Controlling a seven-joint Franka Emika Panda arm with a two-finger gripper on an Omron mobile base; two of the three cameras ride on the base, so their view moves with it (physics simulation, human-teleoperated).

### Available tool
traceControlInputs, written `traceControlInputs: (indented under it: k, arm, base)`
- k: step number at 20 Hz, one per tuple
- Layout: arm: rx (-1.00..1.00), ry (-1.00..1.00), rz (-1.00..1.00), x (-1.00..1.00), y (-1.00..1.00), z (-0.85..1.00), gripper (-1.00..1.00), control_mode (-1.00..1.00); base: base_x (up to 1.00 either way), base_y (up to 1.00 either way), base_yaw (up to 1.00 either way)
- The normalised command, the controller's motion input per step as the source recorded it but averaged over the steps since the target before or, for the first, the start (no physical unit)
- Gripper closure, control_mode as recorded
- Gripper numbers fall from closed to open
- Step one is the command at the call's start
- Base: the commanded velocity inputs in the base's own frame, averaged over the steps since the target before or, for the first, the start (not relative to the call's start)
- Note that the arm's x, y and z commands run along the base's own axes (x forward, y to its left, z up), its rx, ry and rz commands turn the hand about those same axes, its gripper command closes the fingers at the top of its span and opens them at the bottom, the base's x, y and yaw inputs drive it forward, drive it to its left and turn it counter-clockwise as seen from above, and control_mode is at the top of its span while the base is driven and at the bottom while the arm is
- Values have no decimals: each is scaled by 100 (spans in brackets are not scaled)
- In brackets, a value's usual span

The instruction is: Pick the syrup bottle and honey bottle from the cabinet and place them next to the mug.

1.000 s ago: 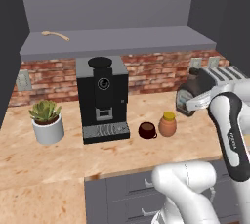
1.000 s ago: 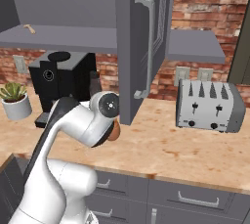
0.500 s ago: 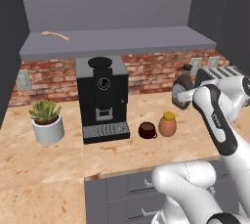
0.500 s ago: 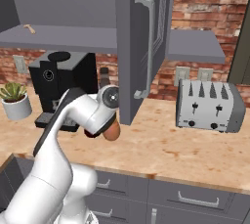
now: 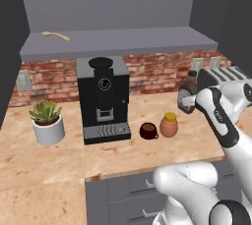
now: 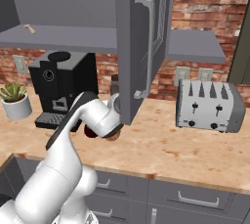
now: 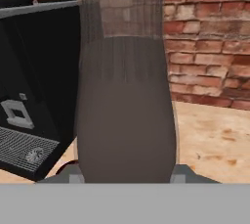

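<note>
While the claw [image 5: 188, 97] is clamped on the syrup bottle [image 7: 124, 105], the dark bottle stands very close in the hand view, upright between the jaws, so the grip is narrow and loaded rather than empty. In the left base view the bottle hangs above the wooden counter [image 5: 59, 160], to the right of the honey bottle [image 5: 169, 125], which already sits just beside the mug [image 5: 148, 130]. To the left of those two stands the black coffee machine [image 5: 103, 98], with a potted plant [image 5: 47, 121] further left and the toaster [image 6: 209, 104] off to the right. Higher and further back, the cabinet [image 5: 118, 42] shelf carries only a small pale object near its left end.

My worry is the approach: the free spot lies close to the honey bottle and mug, so a sideways swing at low height could knock either one over. The bottle is tall and narrow-based, so releasing it tilted or before it touches down would likely topple it. In the right base view the open cabinet door [image 6: 141, 42] hangs close to the arm, and a raised elbow might strike it.
</note>
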Motion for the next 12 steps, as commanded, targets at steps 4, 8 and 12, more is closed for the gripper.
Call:
traceControlInputs:
  k: [4, 8, 12]
  arm:
    - [0, 0, 0, 3, -11, -38, 100, -100]
    - [0, 0, 0, 8, -21, -39, 100, -100]
    - [0, 0, 0, 1, -42, -30, 100, -100]
  base:
    - [0, 0, 0]
    - [0, 0, 0]
    - [0, 0, 0]
